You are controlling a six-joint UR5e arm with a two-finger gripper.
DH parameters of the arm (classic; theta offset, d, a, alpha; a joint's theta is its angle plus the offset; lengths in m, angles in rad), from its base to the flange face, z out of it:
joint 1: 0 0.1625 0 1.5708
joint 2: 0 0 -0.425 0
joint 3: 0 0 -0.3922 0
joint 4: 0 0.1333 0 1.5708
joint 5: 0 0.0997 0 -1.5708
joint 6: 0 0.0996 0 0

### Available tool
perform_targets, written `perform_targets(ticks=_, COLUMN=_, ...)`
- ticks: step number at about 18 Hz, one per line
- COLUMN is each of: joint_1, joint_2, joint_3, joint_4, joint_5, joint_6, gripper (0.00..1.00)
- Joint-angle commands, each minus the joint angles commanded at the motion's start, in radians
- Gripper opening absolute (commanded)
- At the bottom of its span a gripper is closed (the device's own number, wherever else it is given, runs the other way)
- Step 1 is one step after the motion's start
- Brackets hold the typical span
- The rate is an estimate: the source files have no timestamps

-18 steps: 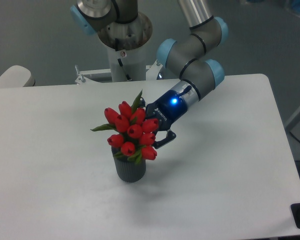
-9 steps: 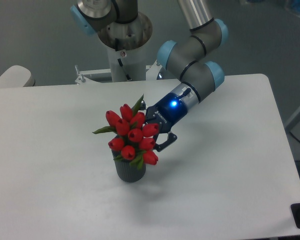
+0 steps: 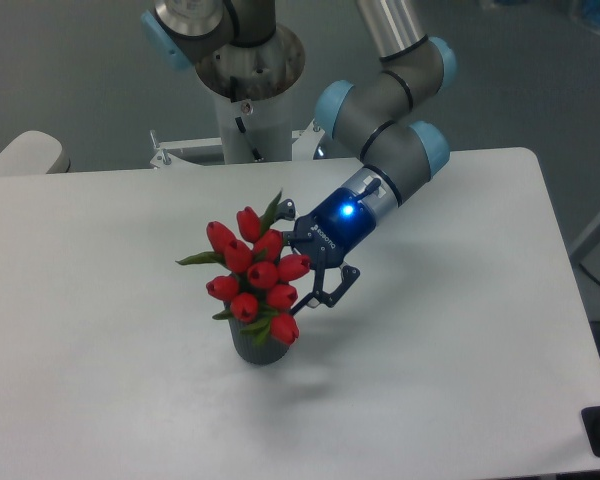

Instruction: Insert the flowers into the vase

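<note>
Here, red tulip flowers (image 3: 252, 278) sitting in the dark ribbed vase (image 3: 259, 343) near the middle of the white counter (image 3: 460, 340), bunch leaning left, gripper (image 3: 310, 262) just to their right, fingers spread apart, gripping nothing, blue light glowing on its wrist.

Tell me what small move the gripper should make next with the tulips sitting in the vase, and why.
Probably back the gripper straight away from the bunch, up and to the right along its own axis. The flowers already sit in the vase, leaning left, and the fingers look spread beside the buds, so a slow retreat should avoid snagging them.
</note>
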Motion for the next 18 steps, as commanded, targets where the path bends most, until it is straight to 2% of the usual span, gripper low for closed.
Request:
perform_targets(ticks=5, joint_1=0.031, joint_2=0.018, joint_3=0.014, joint_4=-0.002, joint_5=0.012, joint_6=-0.009, gripper=1.00)
perform_targets(ticks=8, joint_1=0.075, joint_2=0.041, joint_3=0.037, joint_4=-0.003, joint_5=0.026, joint_6=-0.009, gripper=1.00)
perform_targets(ticks=12, joint_1=0.118, joint_2=0.057, joint_3=0.064, joint_4=-0.002, joint_5=0.115, joint_6=0.002, gripper=1.00)
perform_targets(ticks=18, joint_1=0.155, joint_2=0.063, joint_3=0.072, joint_4=-0.002, joint_5=0.164, joint_6=0.005, gripper=1.00)
